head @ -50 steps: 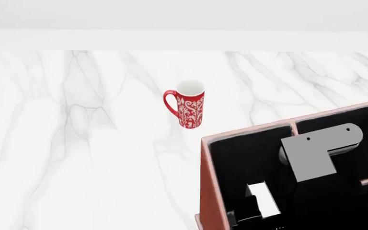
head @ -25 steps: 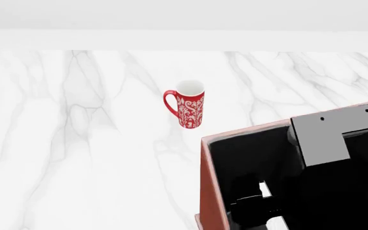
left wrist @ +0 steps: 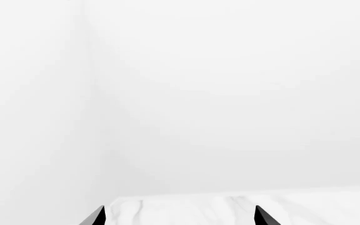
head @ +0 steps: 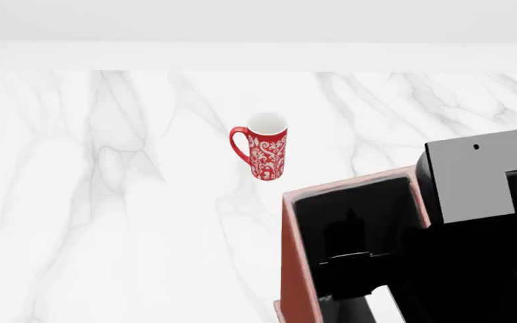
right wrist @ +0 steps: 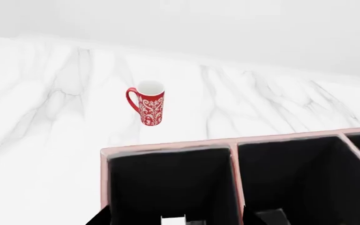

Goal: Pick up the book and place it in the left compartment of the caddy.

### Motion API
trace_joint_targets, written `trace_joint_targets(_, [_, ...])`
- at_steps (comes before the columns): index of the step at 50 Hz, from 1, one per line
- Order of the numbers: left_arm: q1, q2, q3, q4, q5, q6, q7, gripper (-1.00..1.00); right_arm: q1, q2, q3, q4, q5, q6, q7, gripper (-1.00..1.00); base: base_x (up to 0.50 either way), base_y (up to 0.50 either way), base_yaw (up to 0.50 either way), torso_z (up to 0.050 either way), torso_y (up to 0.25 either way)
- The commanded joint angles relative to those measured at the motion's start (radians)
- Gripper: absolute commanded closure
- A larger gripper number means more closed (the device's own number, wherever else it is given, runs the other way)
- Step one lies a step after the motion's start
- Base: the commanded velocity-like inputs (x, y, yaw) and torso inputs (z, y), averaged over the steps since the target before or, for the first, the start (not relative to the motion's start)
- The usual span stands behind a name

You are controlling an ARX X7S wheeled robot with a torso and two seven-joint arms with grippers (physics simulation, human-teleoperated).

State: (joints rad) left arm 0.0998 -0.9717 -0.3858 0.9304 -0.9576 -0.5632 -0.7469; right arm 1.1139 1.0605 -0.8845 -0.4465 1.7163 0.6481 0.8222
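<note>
Reddish-brown leather sides frame the large sloped caddy (head: 287, 269), and over the last second the right arm's grey bracket (head: 478, 182) has climbed up and back out of its black interior. The plain black hardcover book with white page edges (head: 386, 304) now stands low in the long left compartment (head: 349, 222), so the placing looks done and the arm appears to be withdrawing. The right gripper (right wrist: 176, 216) shows only dark finger tips spread apart, grasping nothing. The left gripper (left wrist: 176, 216) hangs released facing a white wall. The red patterned mug (head: 266, 147) stands untouched on the white marble table (head: 106, 202).
</note>
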Motion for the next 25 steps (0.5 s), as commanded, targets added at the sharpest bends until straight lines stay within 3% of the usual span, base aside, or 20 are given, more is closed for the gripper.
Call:
trace_joint_targets(1, [0.0,0.0,-0.007,0.011,-0.011,0.009,0.001,-1.0,-0.01,0.026,0.032,-0.074,0.013,-0.049,0.037,-1.0,0.0,0.0,0.0,0.0,0.0])
trace_joint_targets(25, [-0.016,-0.002,0.038,0.046,0.002,0.021,-0.009,-1.0,-0.038,0.072,0.063,-0.228,-0.027,-0.105,0.13,-1.0,0.0,0.0,0.0,0.0,0.0])
